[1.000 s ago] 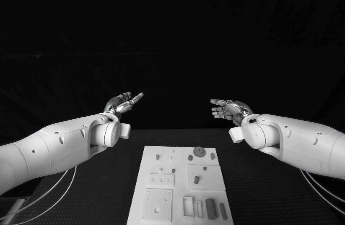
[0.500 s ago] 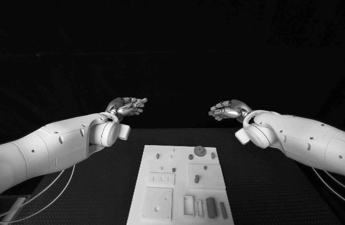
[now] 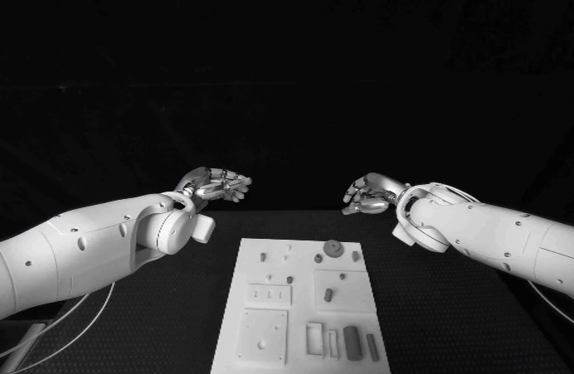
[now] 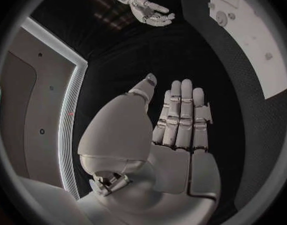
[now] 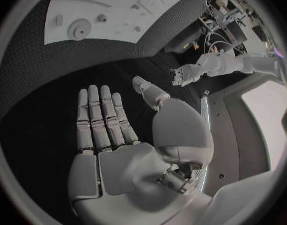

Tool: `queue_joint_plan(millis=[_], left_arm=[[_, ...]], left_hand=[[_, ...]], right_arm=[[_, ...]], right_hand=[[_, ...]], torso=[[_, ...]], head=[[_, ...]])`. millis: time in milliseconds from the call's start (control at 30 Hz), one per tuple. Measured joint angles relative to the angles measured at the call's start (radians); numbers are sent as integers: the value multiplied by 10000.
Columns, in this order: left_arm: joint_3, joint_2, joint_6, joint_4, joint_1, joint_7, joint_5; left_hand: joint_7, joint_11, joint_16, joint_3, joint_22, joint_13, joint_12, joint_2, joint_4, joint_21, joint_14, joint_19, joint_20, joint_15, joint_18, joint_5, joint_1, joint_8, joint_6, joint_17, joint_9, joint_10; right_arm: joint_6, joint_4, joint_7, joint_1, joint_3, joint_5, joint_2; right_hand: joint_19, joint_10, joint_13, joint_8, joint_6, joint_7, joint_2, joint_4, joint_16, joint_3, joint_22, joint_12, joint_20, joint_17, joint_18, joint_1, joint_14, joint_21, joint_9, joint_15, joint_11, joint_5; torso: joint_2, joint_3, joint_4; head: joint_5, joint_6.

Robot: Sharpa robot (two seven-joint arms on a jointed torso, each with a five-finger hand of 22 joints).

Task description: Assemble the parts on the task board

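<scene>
Both arms are raised above the far end of the bench [image 3: 454, 324], well clear of the task board [image 3: 299, 308]. Nothing is held by either robot hand.

Left robot hand [image 3: 216, 183]: seen in the head view as loosely curled, yet in the left wrist view [image 4: 178, 130] the fingers [image 4: 184, 110] lie straight and side by side, thumb off to one side. The palm is empty; the fingers are judged apart and unclamped.

Right robot hand [image 3: 371, 193]: the same pattern. In the right wrist view [image 5: 112, 135] the fingers [image 5: 100, 115] are extended flat, the thumb is splayed, and nothing is gripped.

Task board: a white plate laid lengthwise in the middle of the bench, between and below the 2 arms. A round grey disc part [image 3: 333, 248] sits near its far end, with small pegs [image 3: 262, 259] close by. 2 long grey bar parts [image 3: 352, 343] lie side by side at the near right corner, next to rectangular slots. Recessed square panels occupy the near left portion. The board is also caught in the left wrist view [image 4: 256, 45] and the right wrist view [image 5: 118, 5].

Judgement: assembly is not yet begun. The arms are moving inward and the right hand is coming down, probably to reach for a first part. The next move would call for a further descent toward a loose part.
</scene>
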Motion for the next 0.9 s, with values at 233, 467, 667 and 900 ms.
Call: queue_joint_plan(millis=[233, 467, 667, 900], left_arm=[[-3, -305, 105, 790, -2, 51, -129], [-6, -377, 158, 1124, -6, 84, -198], [-6, -399, 197, 1283, -8, 106, -212], [-7, -397, 250, 1466, -14, 113, -209]], left_hand=[[-84, -67, -77, -161, -178, 40, -350, 73, -161, -102, 419, 393, -285, -125, -92, 0, 132, -205, 404, -60, -158, 442], [-109, -67, -136, -255, -239, 66, -533, 63, -121, -155, 482, 516, -409, -158, -176, 0, 142, -289, 559, -86, -215, 624], [-109, -77, -178, -301, -260, 65, -684, 63, -75, -208, 482, 552, -445, -157, -318, 0, 142, -411, 559, -113, -260, 634], [-109, -77, -258, -398, -286, 65, -832, 20, 21, -210, 518, 548, -522, -121, -390, 0, 97, -520, 558, -123, -292, 634]], right_arm=[[-19, 244, -288, -89, 1, -1832, -2], [-19, 303, -557, -270, 2, -3250, 122], [-15, 295, -748, -401, 2, -4121, 264], [-49, 307, -874, -502, 3, -4737, 385]], right_hand=[[1743, 1345, 921, -4, 1151, -261, -338, 2, 567, 856, 555, 91, -621, 1720, 61, 337, 1645, 1259, 214, -821, -533, -116], [2400, 1897, 1248, -156, 1458, -378, -338, -85, 414, 984, 554, -42, -905, 2248, 57, 337, 2389, 1533, 253, -1115, -762, -233], [2824, 1931, 1153, -349, 1512, -360, -338, -154, 314, 1053, 551, -435, -1114, 2585, 52, 337, 2930, 1793, 247, -1339, -724, -270], [3017, 1817, 998, -475, 1469, -318, -338, -177, 247, 1084, 549, -751, -1220, 2856, 46, 337, 3176, 1913, 190, -1444, -611, -321]], torso=[[200, 8, 97], [460, -25, 182], [677, -81, 228], [927, -134, 271]], head=[[-75, 23], [-175, 33], [-271, 33], [-346, 39]])
